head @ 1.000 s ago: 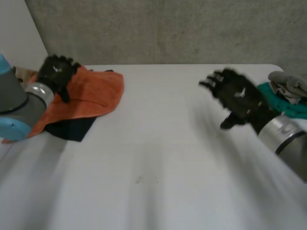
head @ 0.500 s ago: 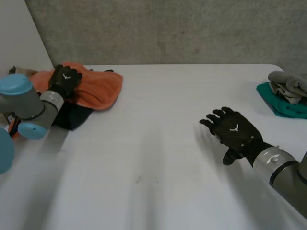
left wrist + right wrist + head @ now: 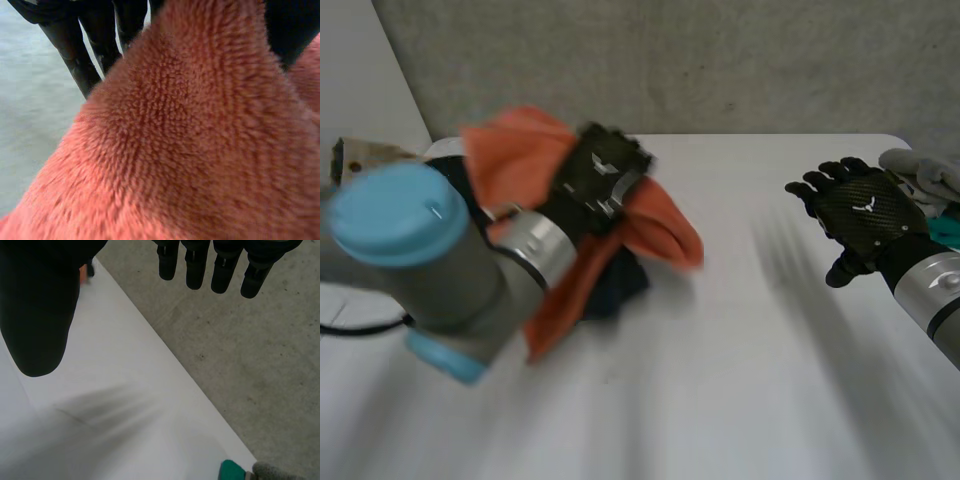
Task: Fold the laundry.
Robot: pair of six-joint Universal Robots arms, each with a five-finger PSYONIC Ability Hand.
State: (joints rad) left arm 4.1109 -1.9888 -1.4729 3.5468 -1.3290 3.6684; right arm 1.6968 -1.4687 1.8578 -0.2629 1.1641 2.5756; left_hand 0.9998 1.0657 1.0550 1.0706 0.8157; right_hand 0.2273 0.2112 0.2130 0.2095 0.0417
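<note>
Part-way, grey & teal cloths folded, orange towel not yet. L hand [image 3: 605, 172] grips orange towel [image 3: 515, 150], bunched & held up over table [image 3: 720, 380], left of centre; dark cloth [image 3: 620, 285] beneath it. R hand [image 3: 860, 215] empty, fingers spread, at right nr grey cloth [image 3: 920, 168]. To do: spread flat, fold, likely others too.

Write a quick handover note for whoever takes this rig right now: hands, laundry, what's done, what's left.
Left hand: shut on the orange towel, holding it bunched above the table; a dark cloth shows under it.
Right hand: open, empty, beside the grey cloth and teal cloth at the table's right edge.
Done: grey and teal cloths folded; orange towel grasped, not folded.
Left: spread it flat, fold it, then the dark cloth.
</note>
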